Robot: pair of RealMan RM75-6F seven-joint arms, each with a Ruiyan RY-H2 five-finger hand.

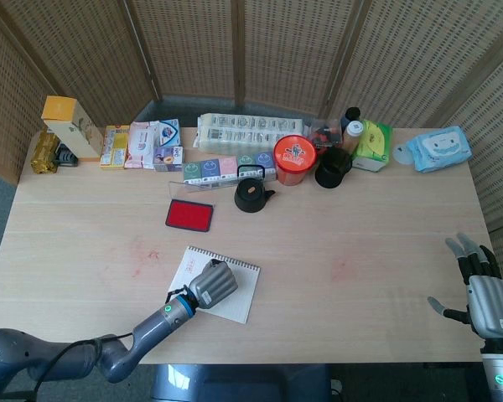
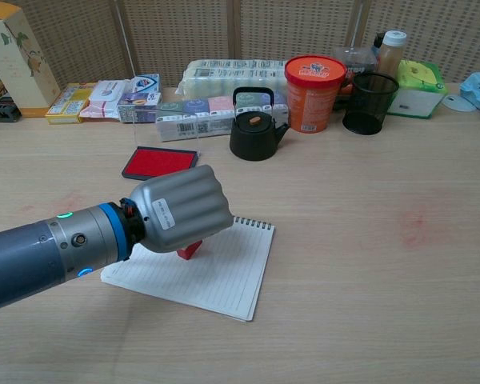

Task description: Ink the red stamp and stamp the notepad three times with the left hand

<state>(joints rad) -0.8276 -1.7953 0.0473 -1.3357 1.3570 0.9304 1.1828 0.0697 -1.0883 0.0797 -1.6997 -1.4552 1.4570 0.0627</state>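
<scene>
Gripping the red stamp point(image 2: 188, 249) in a closed fist, the left hand point(image 2: 181, 210) sits low over the notepad point(image 2: 224, 272) — only the stamp's red lower end peeks out beneath the curled fingers, and it appears to meet the lined page near the pad's middle. From the head view the same fist point(image 1: 211, 283) covers the middle of the notepad point(image 1: 239, 295), so the stamp itself is hidden there. The pad lies flat on the wooden table point(image 1: 360, 226), spiral binding along its far edge, turned slightly askew.

Over to the ink pad point(image 2: 159, 162) — open, red face up, it rests on the table just beyond the notepad, just short of the row of goods at the back. A black kettle point(image 2: 255, 130) stands to its right, then an orange tub point(image 2: 310, 93) with a red lid and a black mesh cup point(image 2: 370, 102). Boxes and packets line the far edge, with a tall yellow-topped carton point(image 1: 70, 126) at the far left.

Down at the near right corner, the right hand point(image 1: 482, 293) hangs off the table's edge, fingers spread apart and holding nothing. Faint red smudges mark the tabletop, one to the left of the notepad point(image 1: 147, 253) and one right of centre point(image 1: 342, 268).
</scene>
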